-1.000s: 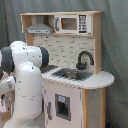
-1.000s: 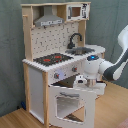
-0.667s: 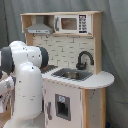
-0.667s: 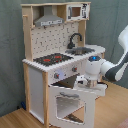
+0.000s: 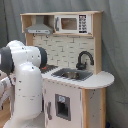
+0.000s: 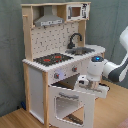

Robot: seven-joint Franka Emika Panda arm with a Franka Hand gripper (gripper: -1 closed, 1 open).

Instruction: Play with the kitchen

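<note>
My gripper (image 6: pixel 93 85), fingers too hidden to tell whether spread or pressed, hangs over the top edge of the swung-open windowed oven door (image 6: pixel 70 104) of the tall white and light-wood toy kitchen (image 6: pixel 50 55).

White arm (image 6: pixel 117 70) bent low, wrist level, pincer (image 6: pixel 86 82) pointing down.

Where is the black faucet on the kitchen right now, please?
In both exterior views, the faucet stands behind the sink, on the kitchen counter, before the brick-tile patterned back.
</note>
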